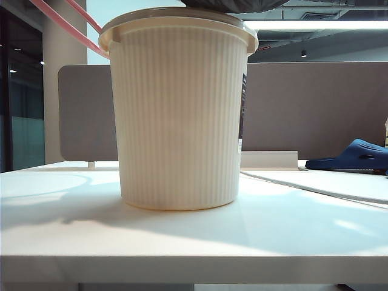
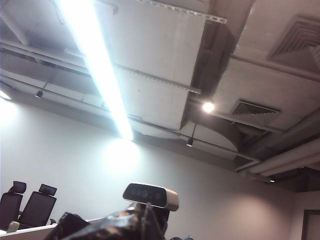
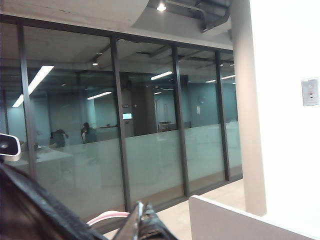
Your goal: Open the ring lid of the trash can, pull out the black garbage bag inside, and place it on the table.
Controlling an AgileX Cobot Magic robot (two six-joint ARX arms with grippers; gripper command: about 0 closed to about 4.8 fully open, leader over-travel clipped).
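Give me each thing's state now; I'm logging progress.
Can: upright on the table.
Ring lid: off the rim, raised beside the can.
Bag: lifted above the rim.
Left gripper: jaws shut on bag.
Right gripper: jaws shut on bag.
Slipper: lying on the table.

Garbage bag (image 1: 233, 5): cut off at exterior view's top edge above trash can (image 1: 179, 115). Ring lid (image 1: 63, 24): only pink arc visible. Both grippers: out of exterior view. Slipper (image 1: 354, 156): cropped at right edge.
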